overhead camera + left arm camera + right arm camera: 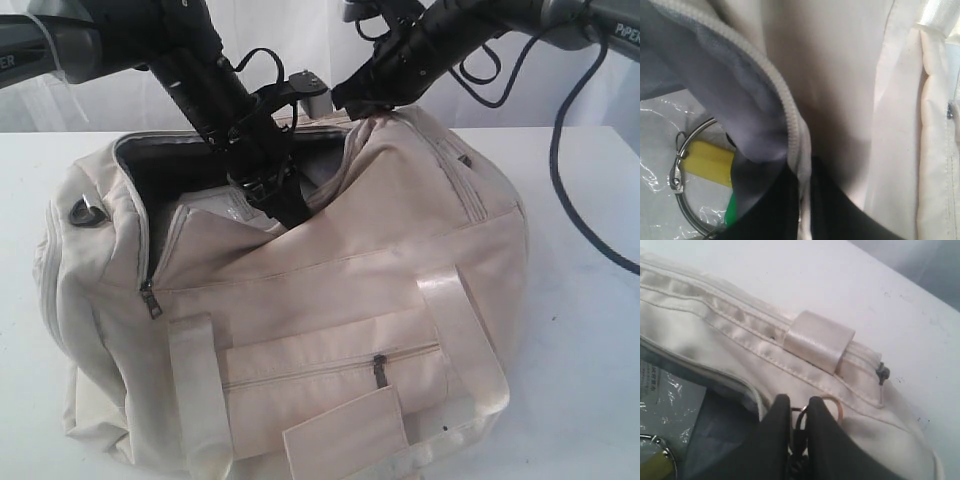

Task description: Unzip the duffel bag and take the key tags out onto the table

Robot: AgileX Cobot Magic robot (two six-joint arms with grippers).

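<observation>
The cream duffel bag (400,220) lies on the white table (580,350) with its top zip open and grey lining showing. My left gripper (275,205) reaches into the opening. In the left wrist view the left gripper (804,167) is shut on the bag's zip edge (790,115). Beside it lie the key tags (710,160), a yellow and a green tag on a metal ring inside clear plastic. My right gripper (350,105) sits at the far rim. In the right wrist view the right gripper (799,402) is shut on a dark zip pull with a ring (832,405). The key tags' ring (657,460) shows in a corner.
A front zip pocket (330,365) and webbing straps (470,340) face the camera. A second zip pull (150,298) hangs at the opening's left end, near a metal D-ring (88,212). A black cable (570,200) hangs over the table on the right.
</observation>
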